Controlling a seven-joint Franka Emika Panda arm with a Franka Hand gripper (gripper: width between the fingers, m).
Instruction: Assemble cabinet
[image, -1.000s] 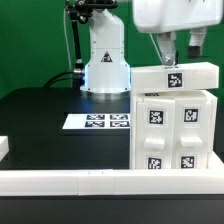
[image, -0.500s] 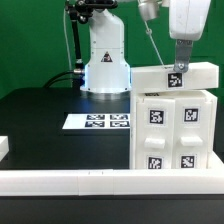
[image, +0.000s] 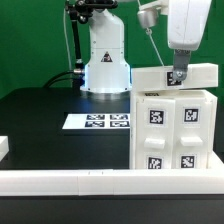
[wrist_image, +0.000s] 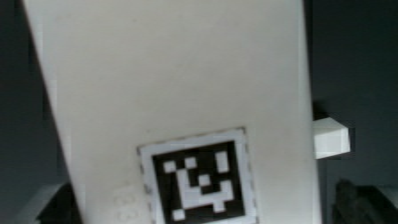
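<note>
The cabinet (image: 175, 125) stands at the exterior view's right, a white boxy shell with two tall tagged drawer blocks on its front. A long, boxy white top panel (image: 150, 78) with tags on more than one face lies across it. My gripper (image: 178, 74) has come down over the panel's middle and partly covers its front tag. In the wrist view the panel (wrist_image: 178, 80) and one of its tags (wrist_image: 201, 180) fill the picture. My gripper (wrist_image: 214, 212) straddles the panel, one dark finger (wrist_image: 366, 200) at each long edge, with a thin gap showing. The jaws look open.
The marker board (image: 100, 121) lies flat on the black table left of the cabinet. A long low white rail (image: 80, 182) runs along the front. The arm's white base (image: 105, 60) stands behind. A small white piece (image: 4, 147) sits at the left edge.
My gripper has moved down from above the cabinet onto the top panel, and now covers part of its front tag. The cabinet and panel have not moved.
</note>
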